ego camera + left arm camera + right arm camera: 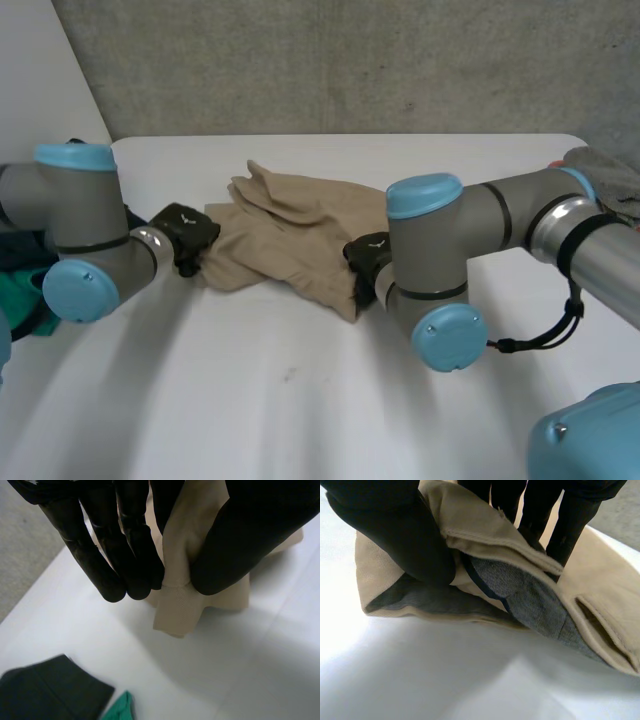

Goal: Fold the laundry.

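Note:
A crumpled beige garment [290, 232] lies in the middle of the white table [300, 400]. My left hand [185, 233] is at the garment's left edge. In the left wrist view the left hand [235, 540] pinches a fold of the beige cloth [175, 615] between thumb and fingers [112, 560]. My right hand [366, 258] is at the garment's near right edge. There the right hand [395, 535] presses its thumb on a seamed hem of the garment [490, 532], with its fingers [560, 525] behind the hem. The garment's grey-blue lining [530, 595] shows under that hem.
A pile of dark and green clothes [22, 285] sits at the table's left edge, beside my left arm; dark cloth [50, 692] and green cloth [120, 709] lie near the left hand. A grey item [608, 172] rests at the far right. A concrete wall stands behind the table.

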Action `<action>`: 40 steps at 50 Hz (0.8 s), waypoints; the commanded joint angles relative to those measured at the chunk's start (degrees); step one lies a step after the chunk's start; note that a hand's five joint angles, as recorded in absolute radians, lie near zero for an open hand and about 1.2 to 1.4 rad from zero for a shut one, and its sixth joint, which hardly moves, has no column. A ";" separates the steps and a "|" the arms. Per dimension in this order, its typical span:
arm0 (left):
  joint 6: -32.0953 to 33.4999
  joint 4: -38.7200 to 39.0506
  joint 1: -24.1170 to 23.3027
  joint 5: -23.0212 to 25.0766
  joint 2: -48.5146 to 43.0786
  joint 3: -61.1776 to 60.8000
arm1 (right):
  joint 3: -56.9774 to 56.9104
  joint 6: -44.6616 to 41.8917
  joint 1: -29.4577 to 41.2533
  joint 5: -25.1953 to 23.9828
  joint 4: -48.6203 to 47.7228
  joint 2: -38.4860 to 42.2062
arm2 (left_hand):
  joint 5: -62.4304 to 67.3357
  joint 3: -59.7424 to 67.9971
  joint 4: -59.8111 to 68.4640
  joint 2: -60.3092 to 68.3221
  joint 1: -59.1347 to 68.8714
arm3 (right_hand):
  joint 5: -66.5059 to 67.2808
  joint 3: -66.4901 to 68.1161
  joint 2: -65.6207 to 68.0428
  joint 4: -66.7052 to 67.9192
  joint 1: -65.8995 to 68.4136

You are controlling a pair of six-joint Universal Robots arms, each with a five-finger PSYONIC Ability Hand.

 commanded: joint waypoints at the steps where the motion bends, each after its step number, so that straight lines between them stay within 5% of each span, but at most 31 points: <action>1: -9.91 -2.83 -1.66 1.28 11.34 -3.23 | 9.70 0.19 -3.78 0.34 0.52 -13.65 | 12.85 12.57 11.79 12.07 14.81 | 12.42 13.33 13.91 12.09 17.81; 5: -15.45 -2.65 -1.92 2.61 22.33 -9.29 | 16.47 -2.26 -8.61 -4.13 -0.88 -25.16 | 12.85 12.57 11.79 12.07 14.81 | 12.42 13.33 13.91 12.09 17.81; 10: -16.86 -1.16 -1.92 2.78 30.86 -15.89 | 14.82 -7.63 -14.76 -10.30 -0.01 -28.52 | 12.85 12.57 11.79 12.07 14.81 | 12.42 13.33 13.91 12.09 17.81; 15: -16.69 1.74 -6.66 3.75 31.23 -20.20 | 6.91 -11.50 -17.59 -13.29 5.79 -20.54 | 12.85 12.57 11.79 12.07 14.81 | 12.42 13.33 13.91 12.09 17.81; 21: -14.67 7.63 -12.29 -0.46 16.57 -16.17 | -3.37 -16.94 -17.85 -11.01 6.59 -7.62 | 12.85 12.57 11.79 12.07 14.81 | 12.42 13.33 13.91 12.09 17.81; 23: -12.83 8.25 -12.29 -5.81 10.76 -11.87 | -6.89 -18.79 -17.59 -8.03 4.31 -3.66 | 12.85 12.57 11.79 12.07 14.81 | -3.32 -2.40 -1.83 -3.65 2.07; 26: -9.75 6.58 -12.29 -13.46 5.65 -6.59 | -9.97 -20.81 -16.80 -3.81 1.32 -1.02 | 12.85 12.57 11.79 12.07 14.81 | -45.86 -44.94 -44.37 -46.19 -40.47; 27: -8.53 5.45 -12.56 -16.00 5.47 -5.02 | -10.67 -21.51 -16.27 -1.80 0.44 -1.10 | 1.71 1.43 0.65 0.94 3.67 | -54.96 -54.05 -53.47 -55.29 -49.58; 31: -7.46 0.44 -13.44 -20.41 10.02 -4.99 | -7.36 -21.17 -15.30 0.77 4.28 -7.75 | -39.86 -40.14 -40.92 -40.63 -37.90 | -57.58 -56.67 -56.09 -57.91 -52.19; 40: -9.13 2.71 -13.17 -21.21 27.96 -17.12 | 9.52 -20.55 -14.95 -0.11 11.33 -27.89 | -51.55 -51.83 -52.62 -52.33 -49.59 | -53.88 -52.97 -52.39 -54.21 -48.49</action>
